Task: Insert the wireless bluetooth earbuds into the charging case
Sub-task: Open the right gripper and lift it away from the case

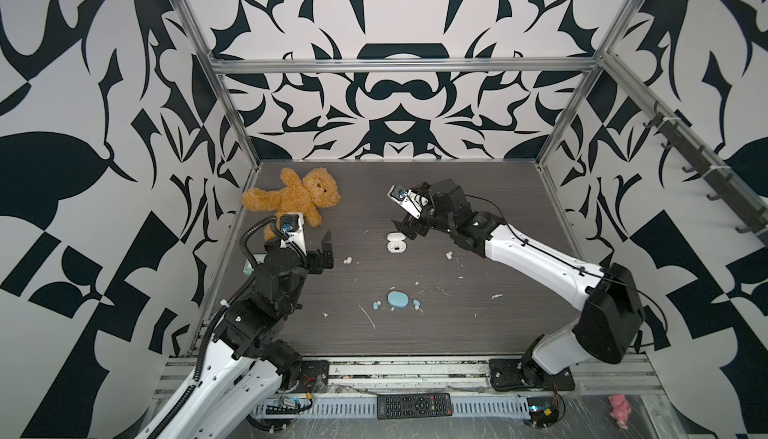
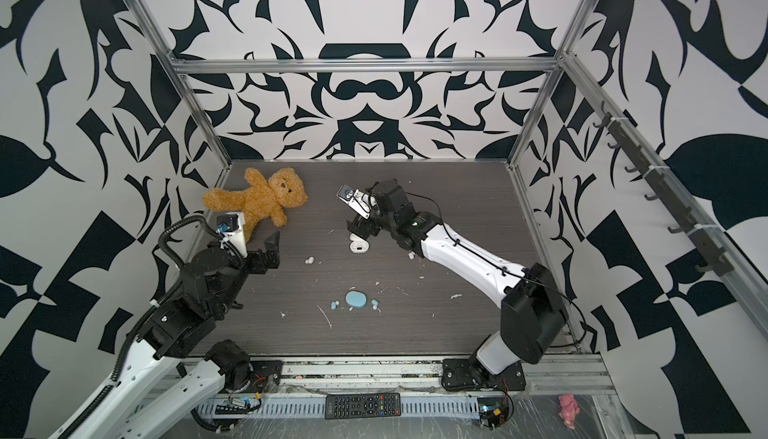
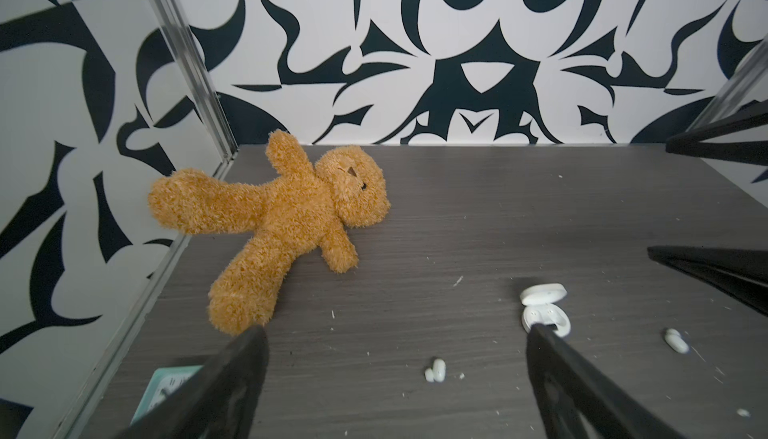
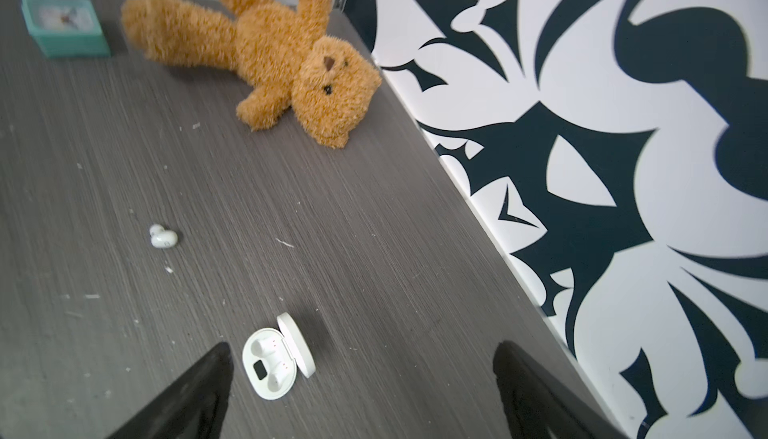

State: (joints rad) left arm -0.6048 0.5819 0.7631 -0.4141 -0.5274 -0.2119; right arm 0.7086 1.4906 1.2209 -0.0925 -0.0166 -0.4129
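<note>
- At the surface's [image 1: 457, 333] middle, white charging case [image 4: 270, 364] lies open, sockets empty; white earbuds [image 1: 347, 260] lie loose either side.
- Right gripper [image 4: 363, 345] and left gripper [image 3: 395, 331] gape wide, empty.
- Fetching comes next: a precise pinch on one bud.

The dark wood-grain table [image 1: 478, 291] bears an open white charging case [image 4: 276, 360] near one finger [image 4: 195, 391] of the right gripper [image 4: 363, 345]. A white earbud [image 3: 434, 369] lies ahead between the fingers [image 3: 224, 387] of the left gripper [image 3: 395, 329], a teddy bear [image 3: 286, 225] beyond them. A blue case [image 1: 398, 299] sits well apart from both.
</note>
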